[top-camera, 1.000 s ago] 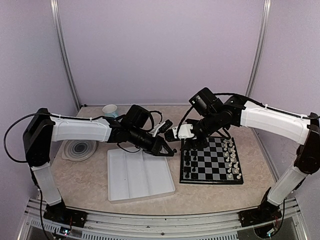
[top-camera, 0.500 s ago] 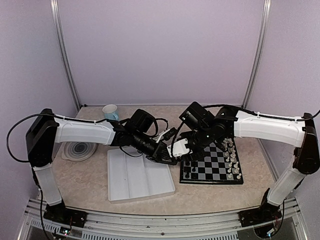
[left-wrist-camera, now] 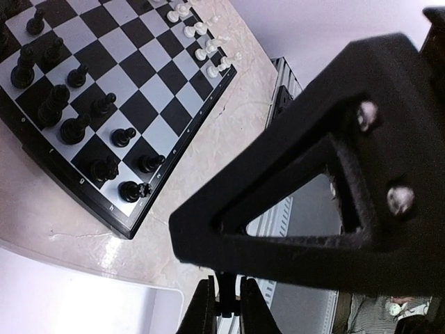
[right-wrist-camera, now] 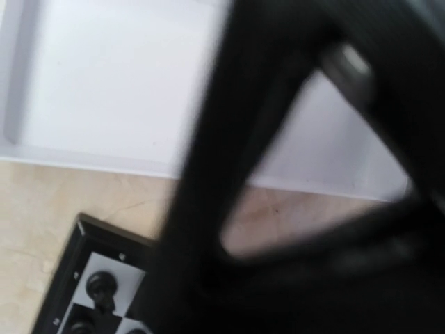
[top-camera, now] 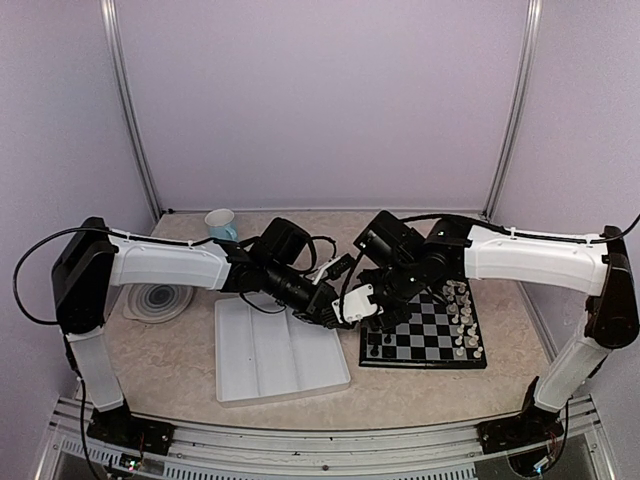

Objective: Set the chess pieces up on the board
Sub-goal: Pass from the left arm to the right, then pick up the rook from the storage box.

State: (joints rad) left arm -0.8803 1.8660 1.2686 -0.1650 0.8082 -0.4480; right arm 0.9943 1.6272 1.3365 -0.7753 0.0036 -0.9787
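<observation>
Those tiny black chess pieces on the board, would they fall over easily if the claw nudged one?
Probably. The black chess pieces are tall on narrow bases, so a nudge would likely tip one. They stand close together on the board, so one might knock its neighbour. Being tiny, they are presumably very light.

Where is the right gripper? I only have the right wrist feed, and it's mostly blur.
Observer: Top view: the right gripper is over the left edge of the board, right next to the left gripper.
Operator: Left one open?
Observer: No, it's shut. I can't make out what it holds, if anything.
Operator: Board status?
Observer: Left wrist view: black pieces stand in two rows on the side nearest the tray, and white pieces crowd the opposite side.
</observation>
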